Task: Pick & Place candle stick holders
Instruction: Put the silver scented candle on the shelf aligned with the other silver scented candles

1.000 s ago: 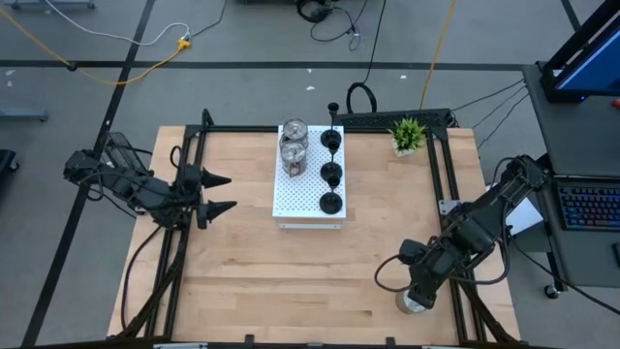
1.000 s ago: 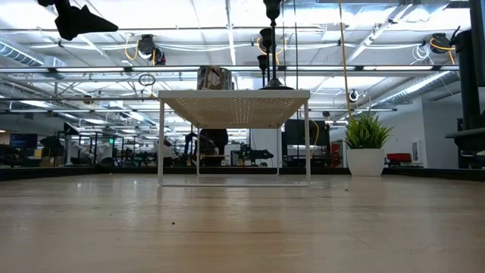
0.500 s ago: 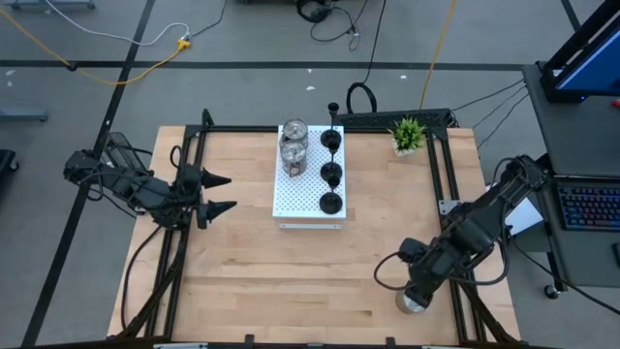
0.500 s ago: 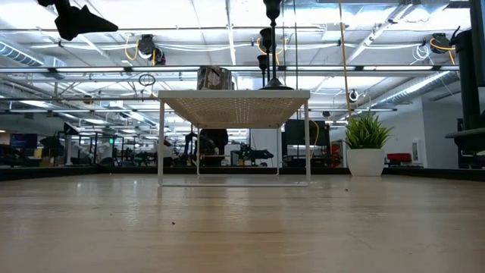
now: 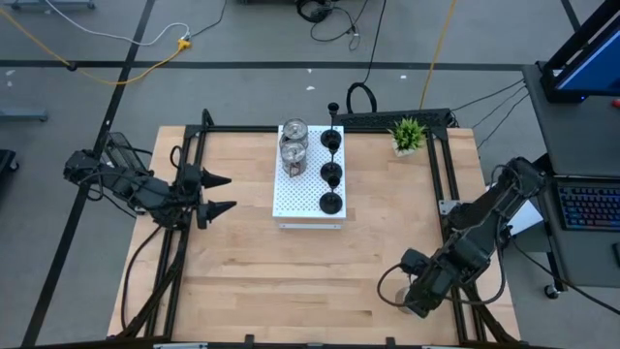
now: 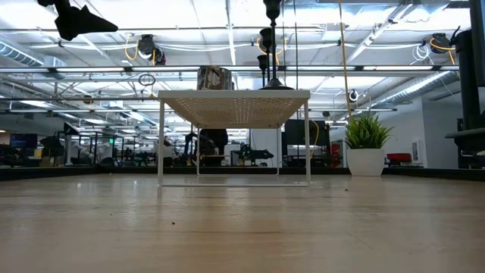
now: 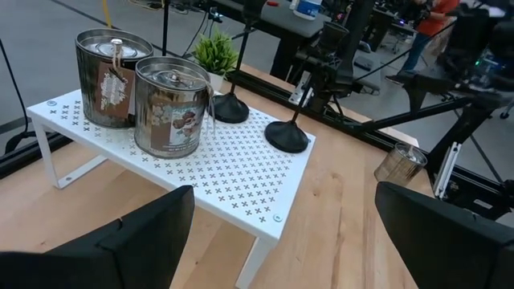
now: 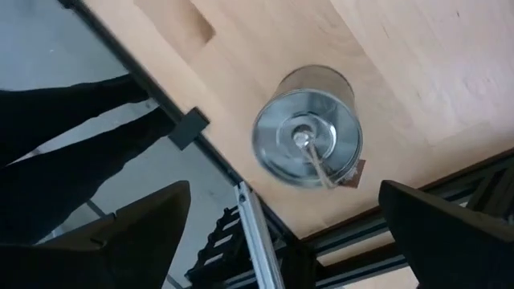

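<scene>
Candle stick holders split up: two silver tins (image 7: 136, 88) and three black ones (image 5: 330, 173) stand on the white perforated board (image 5: 300, 194) at the table's far middle, while a third silver holder (image 8: 307, 139) stands alone at the near right edge. Brown labels hang on the tins, their print too small to read. Right gripper (image 8: 285, 229) hovers just above that lone holder, fingers spread wide, touching nothing. Left gripper (image 5: 219, 193) waits at the left, also spread wide and empty.
</scene>
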You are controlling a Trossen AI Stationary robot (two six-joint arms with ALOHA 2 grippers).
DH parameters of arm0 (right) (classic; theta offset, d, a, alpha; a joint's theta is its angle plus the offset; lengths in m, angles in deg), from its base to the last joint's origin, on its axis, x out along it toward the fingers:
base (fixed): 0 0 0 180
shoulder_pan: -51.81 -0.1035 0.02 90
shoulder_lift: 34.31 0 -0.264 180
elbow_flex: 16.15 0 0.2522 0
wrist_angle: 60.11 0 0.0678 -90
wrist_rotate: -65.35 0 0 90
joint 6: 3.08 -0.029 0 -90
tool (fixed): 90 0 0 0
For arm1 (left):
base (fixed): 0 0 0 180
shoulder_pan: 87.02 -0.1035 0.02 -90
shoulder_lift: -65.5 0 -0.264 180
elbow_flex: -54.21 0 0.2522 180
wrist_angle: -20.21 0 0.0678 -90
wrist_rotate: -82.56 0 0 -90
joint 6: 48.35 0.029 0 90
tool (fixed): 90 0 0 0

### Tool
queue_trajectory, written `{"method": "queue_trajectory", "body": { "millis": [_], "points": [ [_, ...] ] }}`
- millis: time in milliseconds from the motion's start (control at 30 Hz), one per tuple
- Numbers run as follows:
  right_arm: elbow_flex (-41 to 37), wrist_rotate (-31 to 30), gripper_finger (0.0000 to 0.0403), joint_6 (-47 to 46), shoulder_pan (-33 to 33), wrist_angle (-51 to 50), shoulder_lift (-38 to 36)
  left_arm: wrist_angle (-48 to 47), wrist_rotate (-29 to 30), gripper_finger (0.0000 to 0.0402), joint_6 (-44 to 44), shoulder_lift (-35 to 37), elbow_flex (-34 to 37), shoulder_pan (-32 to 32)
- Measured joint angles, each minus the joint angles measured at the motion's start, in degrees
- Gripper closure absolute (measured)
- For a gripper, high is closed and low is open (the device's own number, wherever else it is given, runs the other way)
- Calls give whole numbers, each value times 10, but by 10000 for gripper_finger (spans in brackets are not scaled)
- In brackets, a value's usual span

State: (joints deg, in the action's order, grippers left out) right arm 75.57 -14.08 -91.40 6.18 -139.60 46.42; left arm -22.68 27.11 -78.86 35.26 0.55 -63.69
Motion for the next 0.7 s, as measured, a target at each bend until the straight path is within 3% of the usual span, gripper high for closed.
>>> {"method": "queue_trajectory", "body": {
  "millis": [300, 533, 700],
  "points": [
    [-64, 1, 3, -6, -6, 38, 0, 0, 0, 7, -13, 0, 0, 0],
    [-125, 3, 3, -1, -6, 124, 0, 0, 0, 7, -17, 0, 0, 0],
    [-152, 32, 3, -1, -6, 134, 0, 0, 0, 7, -19, 0, 0, 0]
  ]
}}
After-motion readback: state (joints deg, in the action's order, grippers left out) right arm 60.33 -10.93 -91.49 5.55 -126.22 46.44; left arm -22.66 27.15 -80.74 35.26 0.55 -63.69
